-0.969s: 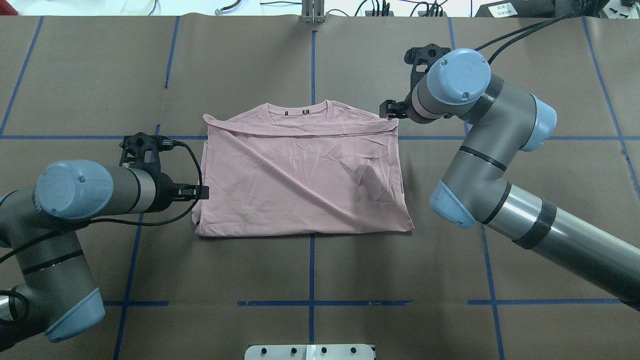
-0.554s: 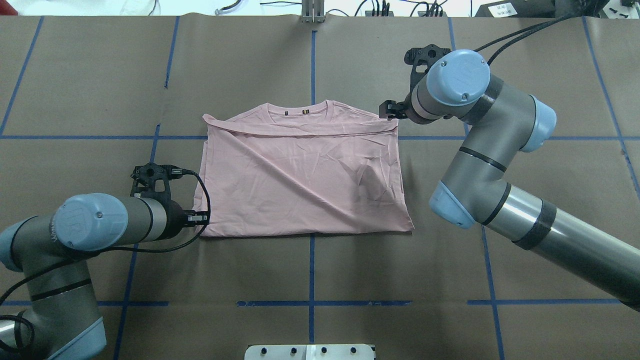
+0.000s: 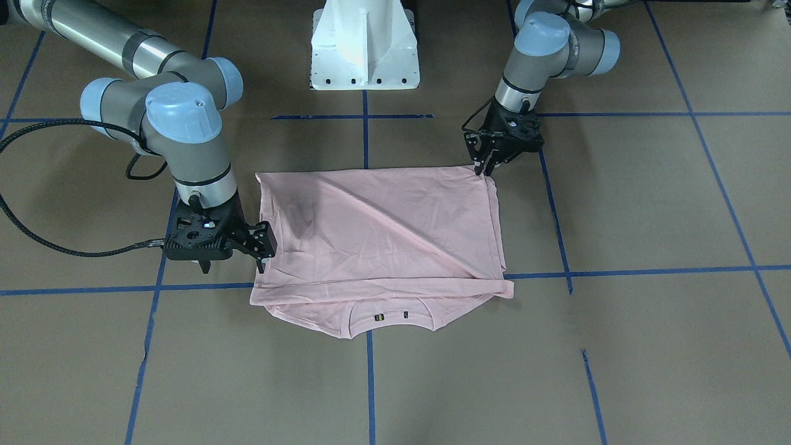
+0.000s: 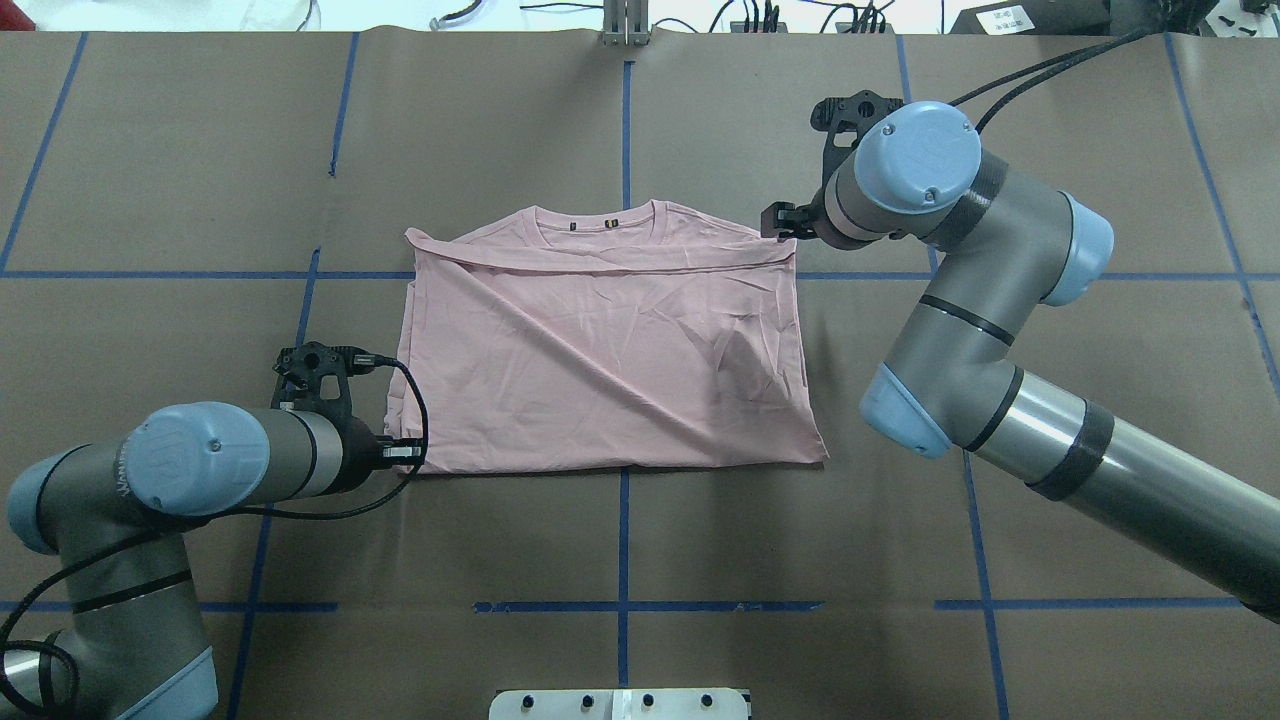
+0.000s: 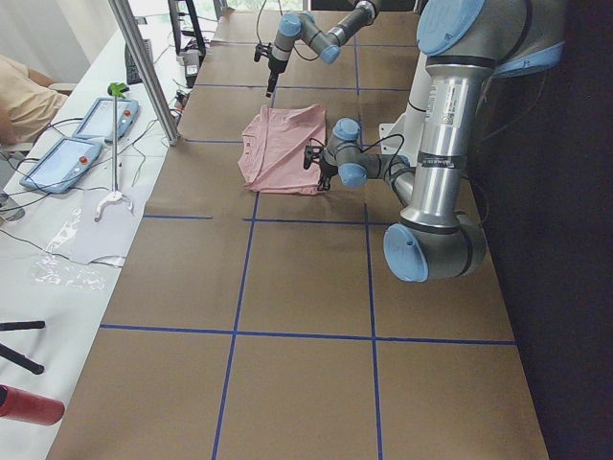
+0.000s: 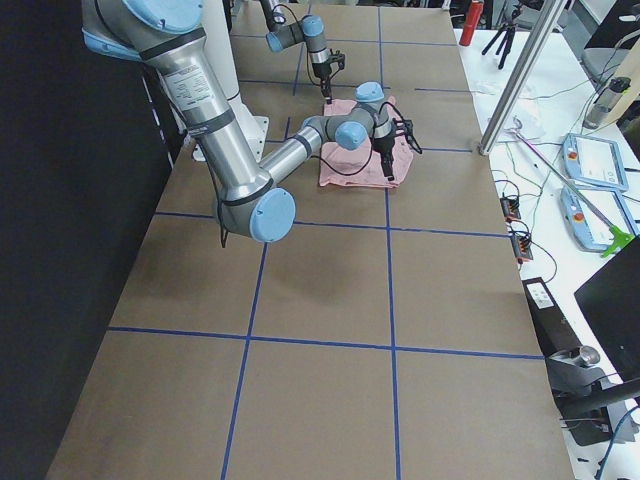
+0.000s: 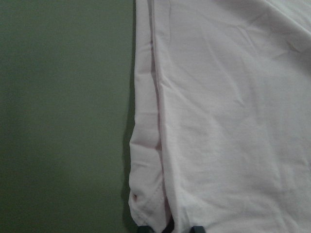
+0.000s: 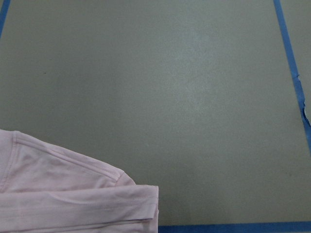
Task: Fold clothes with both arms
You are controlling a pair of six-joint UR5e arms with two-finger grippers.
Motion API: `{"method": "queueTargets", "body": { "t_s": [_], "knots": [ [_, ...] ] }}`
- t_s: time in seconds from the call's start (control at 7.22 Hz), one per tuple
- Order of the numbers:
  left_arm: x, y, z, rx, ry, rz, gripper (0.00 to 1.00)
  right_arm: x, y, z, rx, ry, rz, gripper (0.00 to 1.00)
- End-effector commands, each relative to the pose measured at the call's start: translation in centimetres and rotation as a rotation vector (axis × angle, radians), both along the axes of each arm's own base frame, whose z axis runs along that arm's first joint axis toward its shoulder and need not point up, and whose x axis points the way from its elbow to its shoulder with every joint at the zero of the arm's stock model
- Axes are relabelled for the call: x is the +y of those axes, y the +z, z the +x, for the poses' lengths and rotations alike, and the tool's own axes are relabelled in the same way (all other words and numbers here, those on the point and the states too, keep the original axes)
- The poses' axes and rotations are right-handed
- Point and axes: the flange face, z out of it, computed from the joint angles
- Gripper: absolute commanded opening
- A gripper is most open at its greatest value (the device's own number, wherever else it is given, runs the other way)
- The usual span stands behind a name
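Evidently mid-fold, the T-shirt (image 4: 610, 370) lies doubled on the bench (image 4: 200, 150), jaws of the left arm (image 4: 230, 465) at its near corner (closure unclear), those of the right arm (image 4: 960, 250) spread at its far shoulder; next, both must pinch and lift.

The overhead camera sits behind the robot, looking forward and down on the whole table (image 4: 200, 150), with the shirt (image 4: 610, 360) at centre. The front camera faces it from the far side, steeply down, the base (image 3: 364, 43) at top, so left and right swap. The two side cameras look along the table from its ends, far off, the shirt small. Both wrist cameras hang very close, the left over the shirt's edge, the right over a corner.
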Motion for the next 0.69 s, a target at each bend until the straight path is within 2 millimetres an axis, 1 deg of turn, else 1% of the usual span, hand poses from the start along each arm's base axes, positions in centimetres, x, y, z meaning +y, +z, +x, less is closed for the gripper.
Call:
{"method": "queueTargets", "body": {
  "t_s": [0.0,0.14,0.28,0.42,0.55],
  "knots": [
    [0.0,0.1,0.0,-0.003,0.001,0.003,0.0,0.1,0.0,-0.1,0.0,-0.002,0.0,1.0],
    [0.0,0.1,-0.5,-0.008,0.009,0.019,0.0,0.1,0.0,-0.1,0.0,-0.002,0.0,1.0],
    [-0.8,0.8,-0.8,-0.047,0.05,0.09,0.0,0.0,0.2,-0.1,0.003,-0.002,-0.002,1.0],
    [-4.3,1.4,-3.2,-0.094,0.038,0.167,0.0,0.0,0.2,-0.1,0.003,0.0,-0.002,1.0],
    [-7.9,2.8,-5.7,-0.15,0.013,0.207,0.0,0.0,0.1,-0.2,0.003,0.001,-0.002,1.0]
  ]
}}
